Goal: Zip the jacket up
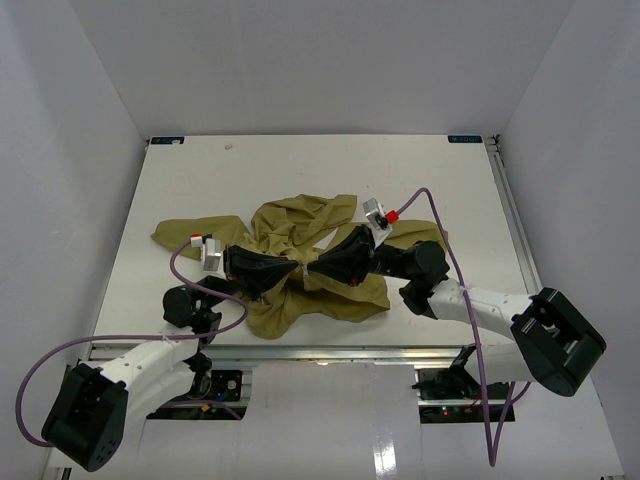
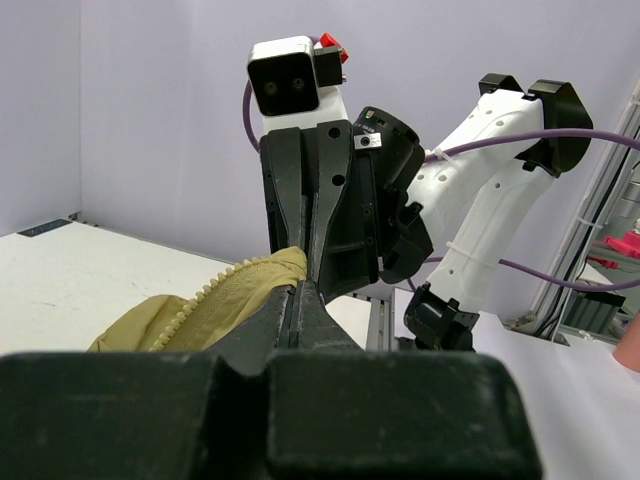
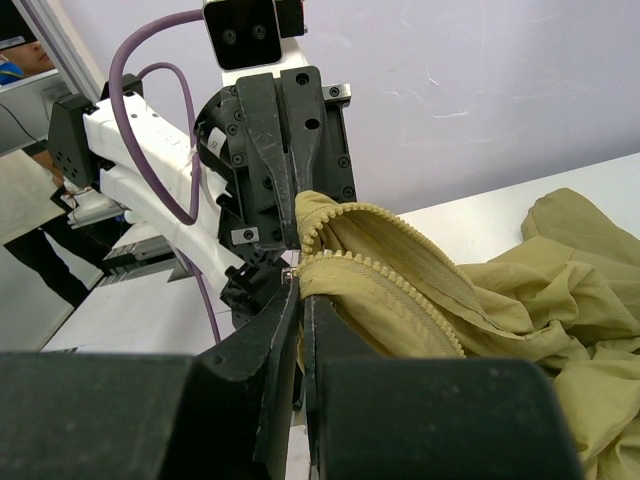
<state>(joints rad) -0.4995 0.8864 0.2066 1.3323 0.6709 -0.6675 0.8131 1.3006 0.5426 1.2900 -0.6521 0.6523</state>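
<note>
Left arm (image 1: 140, 365) and right arm (image 1: 490, 305) are bolted at the near edge of the worktop (image 1: 440, 190). Both reach in toward the middle, and purple cables (image 1: 180, 265) loop off each wrist.

Left gripper (image 1: 292, 269): closed. Its wrist view shows the fingers (image 2: 285, 322) pressed flat together with no gap, pinching the jacket (image 1: 300, 300) at its zipper edge. Fabric bulges out just left of the tips, with a row of zipper teeth (image 2: 205, 297) running along it.

Right gripper (image 1: 313, 266): closed too. In its own wrist view both fingers meet in a thin seam and clamp the same zipper edge. Two rows of teeth run in from the right and converge right at the tips.

The two grippers face each other tip to tip, slightly near of the worktop's centre. They are very close, but whether they actually touch cannot be told. The held bit of jacket is lifted well off the surface between them. The small silver slider can be made out between the tips.

The jacket is a crumpled olive heap around and under both grippers, centre-left on the worktop. Its near fold lies close to the near edge. One sleeve stretches out toward the left edge, and a bunched part lies on the far side of the grippers. The right part of the heap lies under the right wrist.
</note>
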